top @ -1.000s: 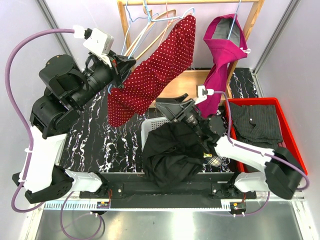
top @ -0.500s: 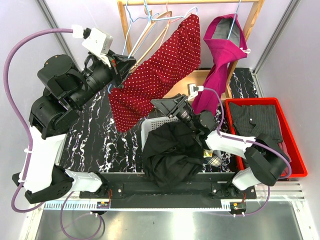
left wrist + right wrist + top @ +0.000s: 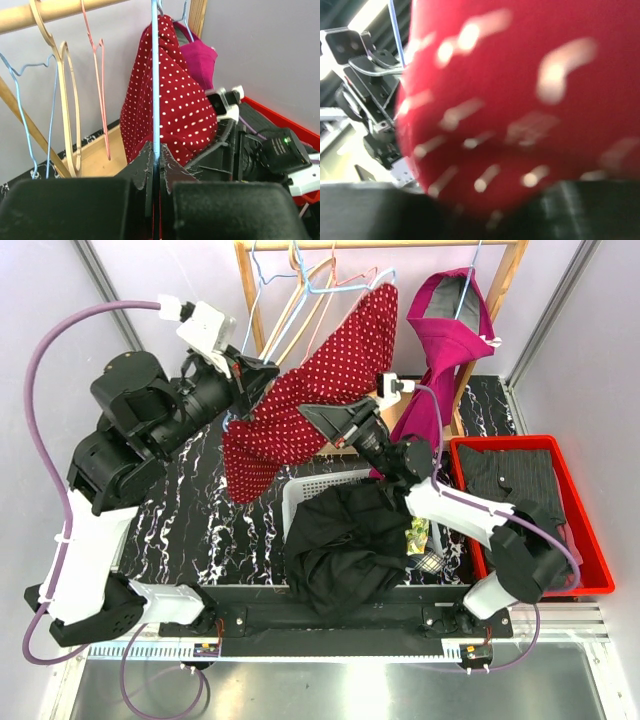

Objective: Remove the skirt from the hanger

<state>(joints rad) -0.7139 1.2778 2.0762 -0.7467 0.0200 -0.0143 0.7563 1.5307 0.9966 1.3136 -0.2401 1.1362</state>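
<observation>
Pale lilac-grey walls close in the back and both sides under soft, even light. A wooden rack stands against the back wall (its rail runs along the top). The table is black, veined white like marble, with a brushed metal strip at its near edge.

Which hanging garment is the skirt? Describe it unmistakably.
At the back stands a wooden rack. Of two garments hanging there, the skirt is the left one, beside the empty hangers. It is dark red with white dots; the magenta garment has none.
</observation>
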